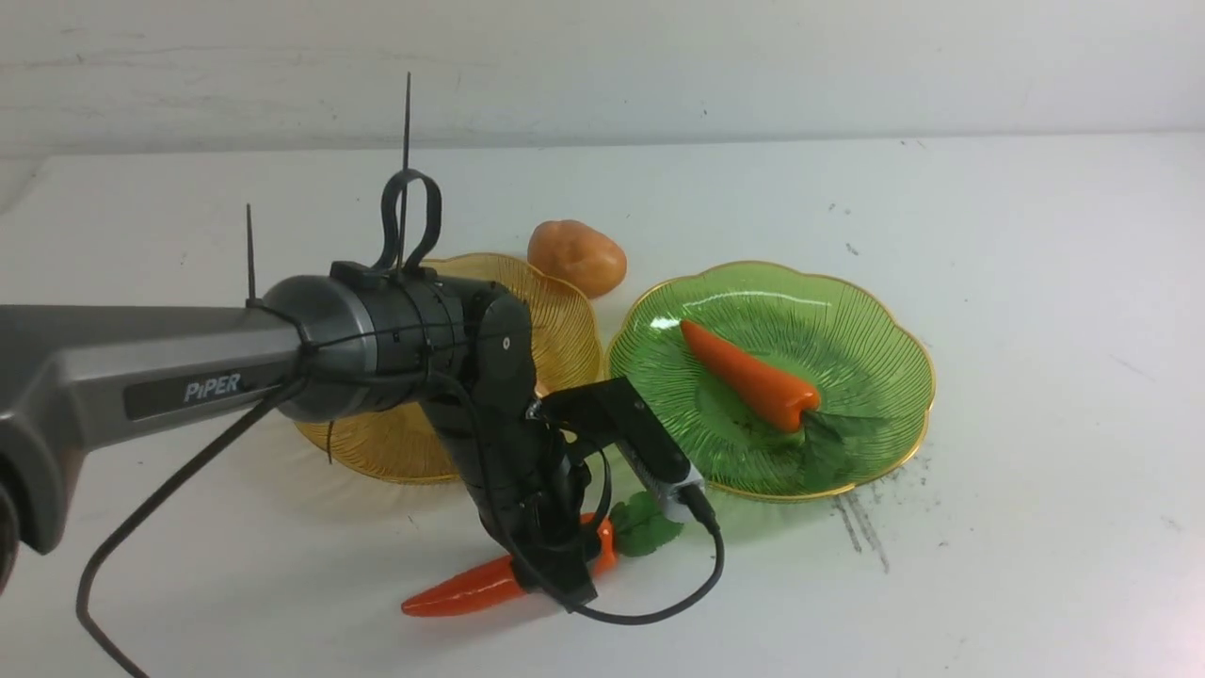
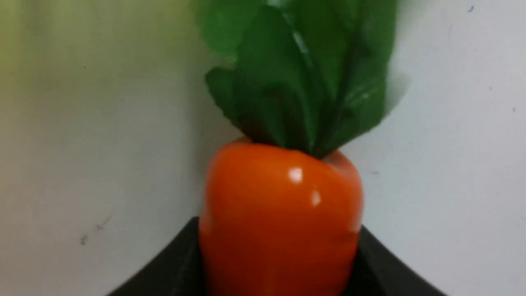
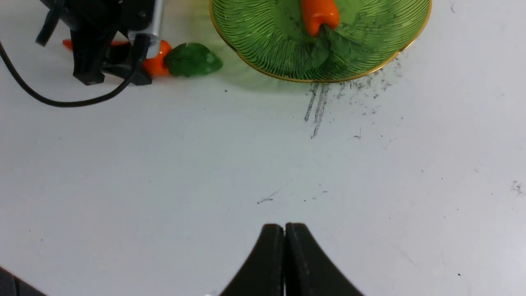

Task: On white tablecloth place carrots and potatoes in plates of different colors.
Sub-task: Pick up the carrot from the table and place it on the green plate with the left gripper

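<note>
Two grippers (image 3: 284, 225), two carrots (image 1: 748, 375), two plates (image 1: 659, 414), two potatoes (image 1: 576, 257).

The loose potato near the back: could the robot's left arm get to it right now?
Probably not yet: its jaws are around the carrot on the tablecloth, though nothing appears to cover the potato.

The left arm (image 1: 179, 377) bears the light-coloured lettering "PiPER".
</note>
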You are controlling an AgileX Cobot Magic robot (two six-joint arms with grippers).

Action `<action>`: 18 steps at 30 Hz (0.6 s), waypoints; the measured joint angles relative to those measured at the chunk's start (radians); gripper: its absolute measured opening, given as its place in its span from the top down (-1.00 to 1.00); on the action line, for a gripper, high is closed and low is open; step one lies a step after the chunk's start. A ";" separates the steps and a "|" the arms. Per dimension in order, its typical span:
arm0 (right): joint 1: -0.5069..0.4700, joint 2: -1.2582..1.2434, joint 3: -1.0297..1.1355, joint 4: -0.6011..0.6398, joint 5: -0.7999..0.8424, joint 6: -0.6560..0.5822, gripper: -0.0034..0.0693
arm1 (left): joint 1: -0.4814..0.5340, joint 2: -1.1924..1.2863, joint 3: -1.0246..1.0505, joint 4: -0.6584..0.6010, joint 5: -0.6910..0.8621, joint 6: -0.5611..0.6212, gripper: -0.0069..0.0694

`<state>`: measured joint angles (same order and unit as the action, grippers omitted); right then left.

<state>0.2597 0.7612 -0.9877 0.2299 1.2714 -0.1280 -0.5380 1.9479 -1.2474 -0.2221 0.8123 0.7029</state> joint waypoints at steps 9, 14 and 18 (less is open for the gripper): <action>0.000 0.000 0.001 0.006 0.001 -0.004 0.92 | -0.014 -0.018 -0.092 -0.015 0.236 -0.069 -0.12; 0.000 0.000 0.001 0.035 0.001 -0.004 0.92 | -0.038 -0.072 -0.224 -0.083 0.231 -0.078 -0.12; 0.000 0.000 0.001 0.046 0.001 -0.004 0.92 | -0.043 -0.070 -0.330 -0.172 0.067 -0.083 -0.12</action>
<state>0.2597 0.7612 -0.9866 0.2756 1.2723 -0.1318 -0.5808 1.8777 -1.5777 -0.3937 0.8789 0.6202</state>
